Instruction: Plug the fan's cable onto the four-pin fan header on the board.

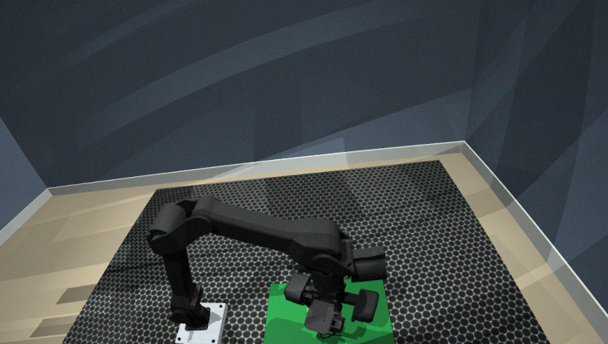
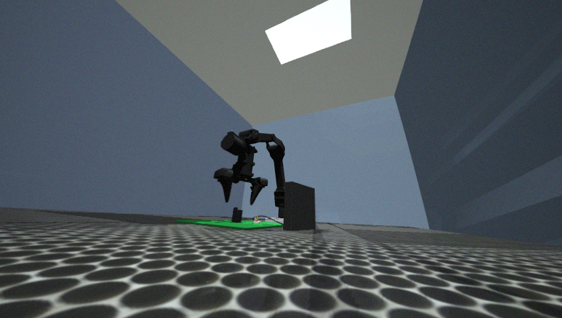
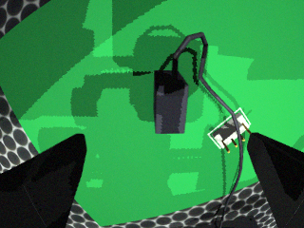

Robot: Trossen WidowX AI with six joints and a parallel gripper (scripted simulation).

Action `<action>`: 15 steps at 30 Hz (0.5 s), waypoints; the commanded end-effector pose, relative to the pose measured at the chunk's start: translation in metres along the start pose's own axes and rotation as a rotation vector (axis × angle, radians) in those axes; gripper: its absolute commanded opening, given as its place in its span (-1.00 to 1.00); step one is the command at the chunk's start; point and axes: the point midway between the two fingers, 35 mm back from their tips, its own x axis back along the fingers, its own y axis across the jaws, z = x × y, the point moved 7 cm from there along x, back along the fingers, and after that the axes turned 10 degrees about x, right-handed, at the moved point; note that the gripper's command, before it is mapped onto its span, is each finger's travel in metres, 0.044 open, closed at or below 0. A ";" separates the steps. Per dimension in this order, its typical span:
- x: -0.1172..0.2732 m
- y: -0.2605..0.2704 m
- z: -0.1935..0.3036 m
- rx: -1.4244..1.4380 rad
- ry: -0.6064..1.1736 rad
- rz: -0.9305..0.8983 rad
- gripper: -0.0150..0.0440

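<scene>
Hand: I'm holding the hand above the board, fingers spread apart and pointing down, with nothing between them.
Arm: the black arm is arching up from its pale base plate and reaching over the board.
Plug: the dark plug is standing on the green board, off the header and below the hand; from above, the hand is hiding it from me.
Header: the white fan header is sitting on the board near the plug, with its metal pins showing and its outline lying at a slant in the wrist view.
Cable: the dark cable is looping out of the plug's top, crossing over the header in the wrist view and running on past the board's edge.
Surface: the honeycomb-patterned surface is carrying the board.
Box: a tall dark box is standing beside the board in the exterior view.
Connection: the plug is remaining to be fitted onto the pins.
</scene>
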 end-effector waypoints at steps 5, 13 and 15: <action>-0.013 -0.001 -0.001 -0.002 -0.007 0.004 1.00; -0.027 -0.001 -0.001 -0.002 -0.007 0.004 1.00; -0.030 -0.001 -0.001 -0.002 -0.007 0.004 1.00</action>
